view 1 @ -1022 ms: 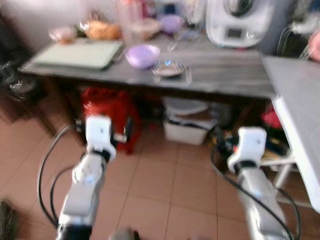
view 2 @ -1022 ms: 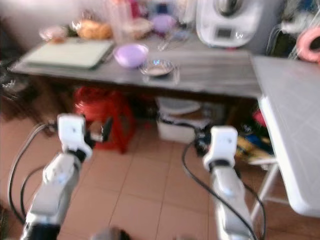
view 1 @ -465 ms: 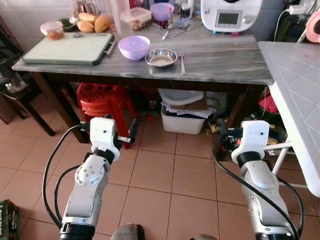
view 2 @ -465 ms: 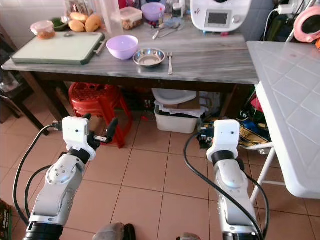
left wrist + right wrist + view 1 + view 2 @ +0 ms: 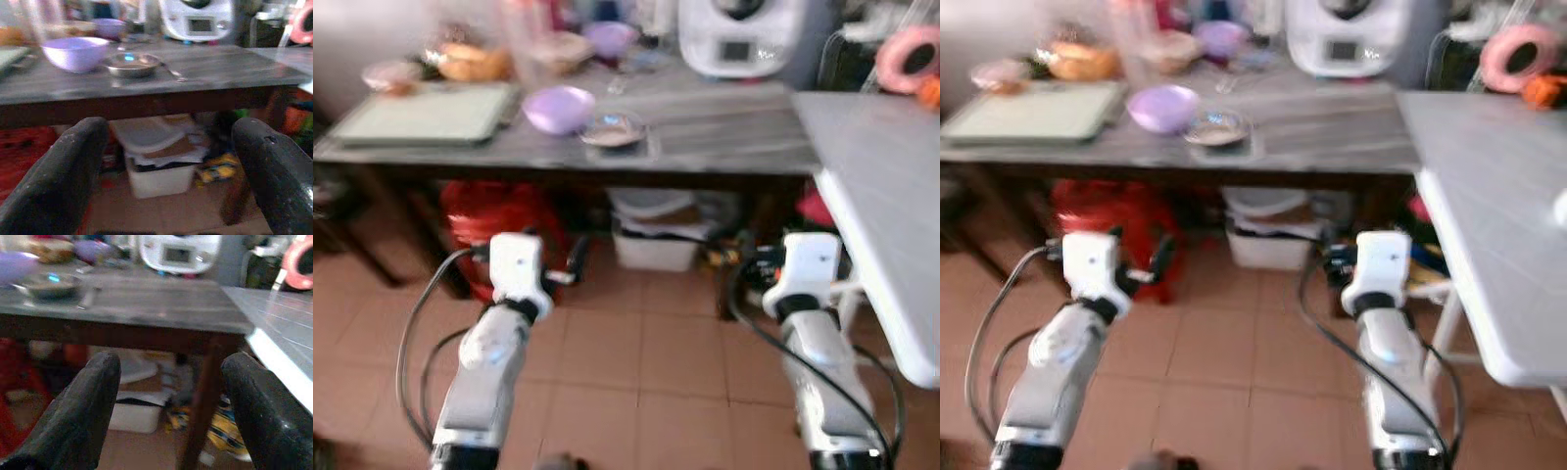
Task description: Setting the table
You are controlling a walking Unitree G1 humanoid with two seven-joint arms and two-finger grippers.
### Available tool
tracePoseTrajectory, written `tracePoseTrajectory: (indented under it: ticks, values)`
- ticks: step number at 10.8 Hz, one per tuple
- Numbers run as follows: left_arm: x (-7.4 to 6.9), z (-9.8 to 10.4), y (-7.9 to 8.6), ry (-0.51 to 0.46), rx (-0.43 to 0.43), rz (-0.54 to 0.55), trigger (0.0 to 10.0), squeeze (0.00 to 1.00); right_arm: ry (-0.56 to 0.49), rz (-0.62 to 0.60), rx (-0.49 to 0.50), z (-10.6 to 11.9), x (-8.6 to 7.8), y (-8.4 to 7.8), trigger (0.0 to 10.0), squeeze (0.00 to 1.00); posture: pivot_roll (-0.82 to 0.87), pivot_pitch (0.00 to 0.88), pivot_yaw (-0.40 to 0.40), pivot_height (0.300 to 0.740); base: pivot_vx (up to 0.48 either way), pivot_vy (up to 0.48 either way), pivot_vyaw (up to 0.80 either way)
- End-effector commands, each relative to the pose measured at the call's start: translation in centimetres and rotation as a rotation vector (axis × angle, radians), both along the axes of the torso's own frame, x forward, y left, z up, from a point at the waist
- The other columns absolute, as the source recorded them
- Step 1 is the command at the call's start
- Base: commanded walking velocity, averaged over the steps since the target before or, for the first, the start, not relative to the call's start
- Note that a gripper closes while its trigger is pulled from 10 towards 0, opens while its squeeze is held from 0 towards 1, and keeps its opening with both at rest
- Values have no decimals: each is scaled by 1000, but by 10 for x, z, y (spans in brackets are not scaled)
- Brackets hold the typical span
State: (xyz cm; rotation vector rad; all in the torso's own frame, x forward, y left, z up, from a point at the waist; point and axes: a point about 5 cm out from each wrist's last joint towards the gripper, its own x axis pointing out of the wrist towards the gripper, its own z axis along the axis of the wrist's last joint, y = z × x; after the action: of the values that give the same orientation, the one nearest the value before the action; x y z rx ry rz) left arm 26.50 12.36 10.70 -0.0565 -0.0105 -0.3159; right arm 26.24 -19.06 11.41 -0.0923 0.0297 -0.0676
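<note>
Bowls wait on the dark table ahead: my left gripper (image 5: 166, 161) and right gripper (image 5: 166, 401) hang spread and empty, low before its edge. I should steady first (the view is blurred), then reach. The lilac bowl (image 5: 558, 108) looks like smooth plastic; the shallow steel bowl (image 5: 612, 128) beside it is shiny, with a thin rim.

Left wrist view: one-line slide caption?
Open left gripper faces the grey table bearing a purple bowl and steel dish.
</note>
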Motion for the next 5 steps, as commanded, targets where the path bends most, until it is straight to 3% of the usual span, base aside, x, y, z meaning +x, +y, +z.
tracePoseTrajectory:
  ticks: [1, 5]
  values:
    - [0, 3, 5, -12, 6, 6, 10000, 0, -2, 19, 5, 1, 3, 4, 10000, 0, -39, 0, 49, 740, 416, 0, 0]
    - [1, 3, 4, -15, -4, -4, 10000, 0, -10, 31, 6, 1, 5, 7, 10000, 0, -39, 0, 47, 740, 420, 0, 0]
